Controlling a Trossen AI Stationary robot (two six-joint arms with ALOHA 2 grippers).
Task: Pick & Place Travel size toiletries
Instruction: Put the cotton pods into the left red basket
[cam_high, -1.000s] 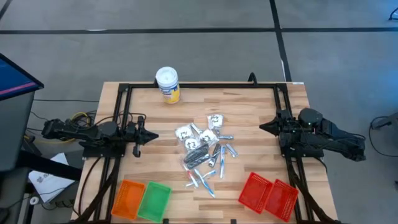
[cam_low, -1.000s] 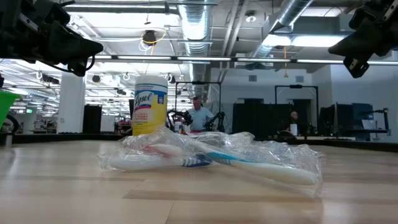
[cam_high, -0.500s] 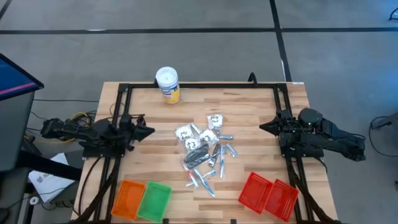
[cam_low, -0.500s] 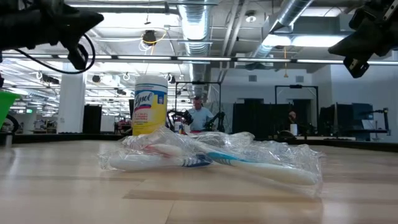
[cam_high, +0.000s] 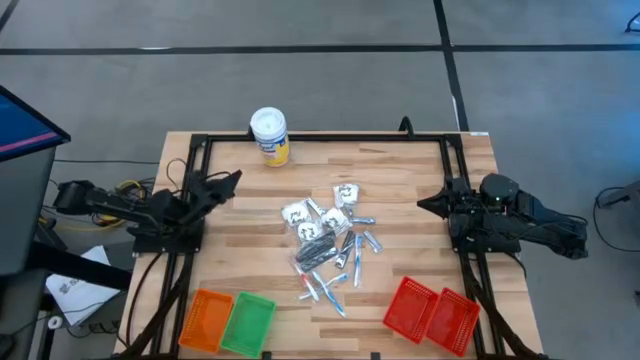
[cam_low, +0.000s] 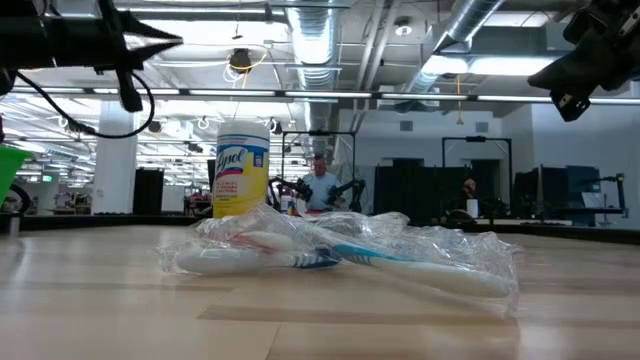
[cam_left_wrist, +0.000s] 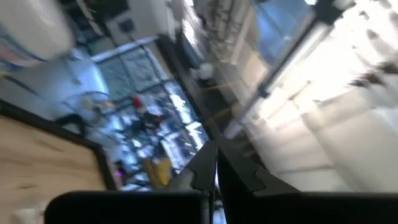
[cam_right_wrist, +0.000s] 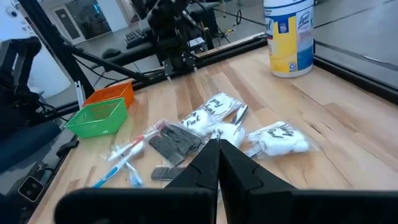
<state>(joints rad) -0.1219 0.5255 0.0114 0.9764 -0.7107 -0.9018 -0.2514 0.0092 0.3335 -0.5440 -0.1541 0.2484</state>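
Nearest the low camera, the travel size toiletries (cam_high: 328, 245) lie heaped mid-table: wrapped toothbrushes (cam_low: 340, 255), white sachets (cam_right_wrist: 277, 138). We judge them light, crinkly and slippery; best pinched across a stiff handle, not loose film. Farther off, the left gripper (cam_high: 228, 180) and right gripper (cam_high: 425, 204) hang at opposite table edges, fingers closed, empty.

left gripper (cam_high: 233, 177) swung toward the far edge, tilted upward

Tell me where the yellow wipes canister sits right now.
In the high view, the yellow wipes canister stands upright at the table's far edge, left of centre, behind the toiletries pile.
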